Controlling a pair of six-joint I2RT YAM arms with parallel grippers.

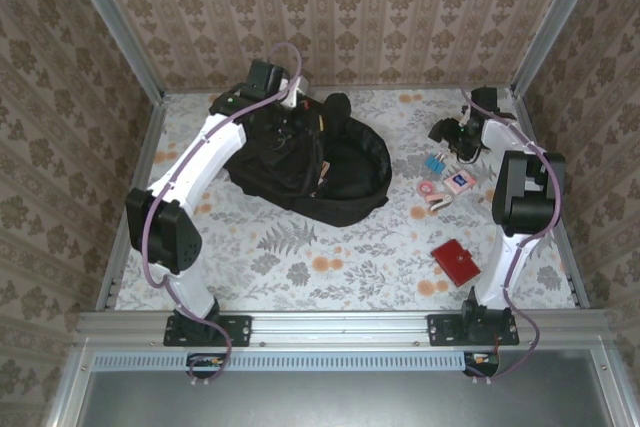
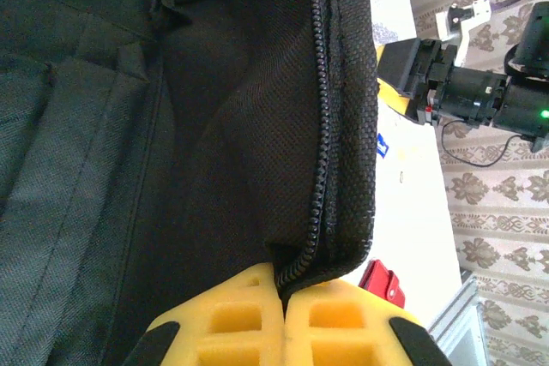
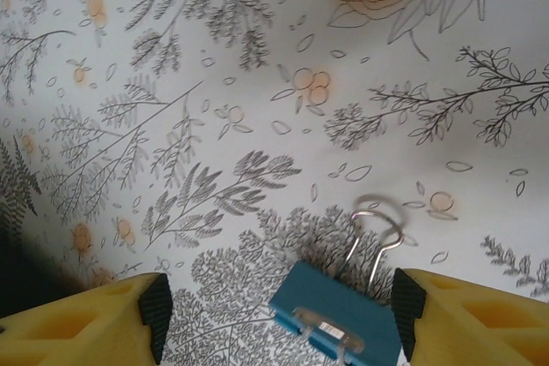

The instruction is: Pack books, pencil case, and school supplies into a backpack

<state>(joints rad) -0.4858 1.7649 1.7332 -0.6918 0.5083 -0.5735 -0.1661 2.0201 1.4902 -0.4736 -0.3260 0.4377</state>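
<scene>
The black backpack (image 1: pixel 310 162) lies open at the middle left of the table. My left gripper (image 2: pixel 292 285) is at its far rim, shut on the zip edge of the backpack (image 2: pixel 257 126). My right gripper (image 3: pixel 279 315) is open just above the table at the far right. A blue binder clip (image 3: pixel 339 315) lies between its fingers, closer to the right fingertip (image 3: pixel 407 310), and neither fingertip presses on it. From above, the binder clip (image 1: pixel 435 163) lies just below the right gripper (image 1: pixel 450 137). The books are out of view.
A pink item (image 1: pixel 430 192) and a small blue and pink card (image 1: pixel 459 181) lie by the clip. A red snap-flap case (image 1: pixel 456 261) sits near the right arm's base. Metal frame rails and patterned walls border the table.
</scene>
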